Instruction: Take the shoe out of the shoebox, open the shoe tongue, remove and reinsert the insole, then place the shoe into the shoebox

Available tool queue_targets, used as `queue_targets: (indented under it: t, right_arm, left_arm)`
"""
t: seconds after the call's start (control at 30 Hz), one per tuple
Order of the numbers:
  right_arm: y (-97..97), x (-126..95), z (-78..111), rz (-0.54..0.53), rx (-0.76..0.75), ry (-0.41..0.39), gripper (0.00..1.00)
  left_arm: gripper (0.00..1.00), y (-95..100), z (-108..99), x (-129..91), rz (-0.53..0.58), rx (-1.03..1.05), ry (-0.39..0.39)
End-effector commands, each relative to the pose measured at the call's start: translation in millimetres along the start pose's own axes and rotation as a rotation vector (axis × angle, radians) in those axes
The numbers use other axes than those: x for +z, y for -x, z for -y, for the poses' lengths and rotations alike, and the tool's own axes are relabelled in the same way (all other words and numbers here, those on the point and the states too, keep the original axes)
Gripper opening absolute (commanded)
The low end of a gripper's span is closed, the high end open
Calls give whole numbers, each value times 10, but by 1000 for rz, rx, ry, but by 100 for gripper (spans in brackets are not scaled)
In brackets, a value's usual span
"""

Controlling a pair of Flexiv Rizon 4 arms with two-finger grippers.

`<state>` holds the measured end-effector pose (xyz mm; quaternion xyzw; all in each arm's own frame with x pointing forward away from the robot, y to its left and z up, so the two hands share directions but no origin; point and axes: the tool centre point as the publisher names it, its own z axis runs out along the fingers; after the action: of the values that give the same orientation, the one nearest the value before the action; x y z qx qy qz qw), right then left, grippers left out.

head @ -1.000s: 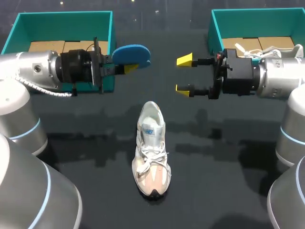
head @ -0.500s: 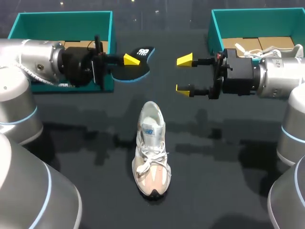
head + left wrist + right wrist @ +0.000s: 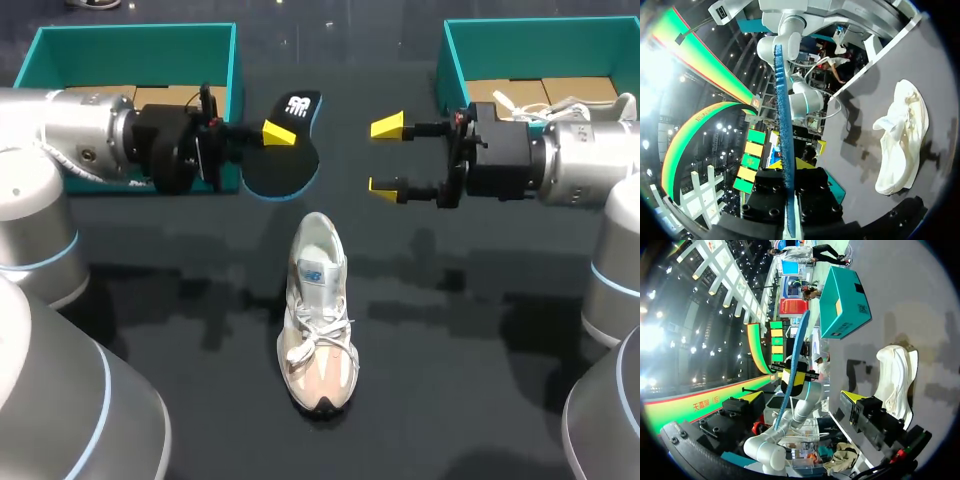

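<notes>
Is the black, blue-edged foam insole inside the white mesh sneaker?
No, the black, blue-edged foam insole is held by the left hand, apart from the white mesh sneaker.

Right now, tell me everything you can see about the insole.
The insole is a thin, foam-looking piece. The face turned toward the head camera is dark, with a white print near its far end and a blue rim. The left gripper pinches it between both fingers, and the left wrist view shows it edge-on as a narrow blue strip. It is out of the shoe and not touching it, beside the left shoebox.
</notes>
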<state>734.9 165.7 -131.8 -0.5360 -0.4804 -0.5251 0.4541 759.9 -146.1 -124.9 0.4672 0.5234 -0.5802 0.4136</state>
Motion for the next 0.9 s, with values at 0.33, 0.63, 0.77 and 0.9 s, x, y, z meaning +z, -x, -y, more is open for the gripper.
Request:
queue_targets:
  t: [0.33,0.63,0.77,0.9]
  right_arm:
    - [24,154,10,-4,6,-32,100]
    - [-36,358,47,24,-51,-96,100]
    - [-62,403,62,49,-66,-105,88]
    - [-75,439,72,58,-82,-109,71]
  left_arm:
    - [0,-20,-139,169,27,184,86]
    - [0,-103,-285,318,4,290,144]
    - [0,-92,-354,352,-3,292,164]
    - [0,-70,-398,373,-2,287,175]
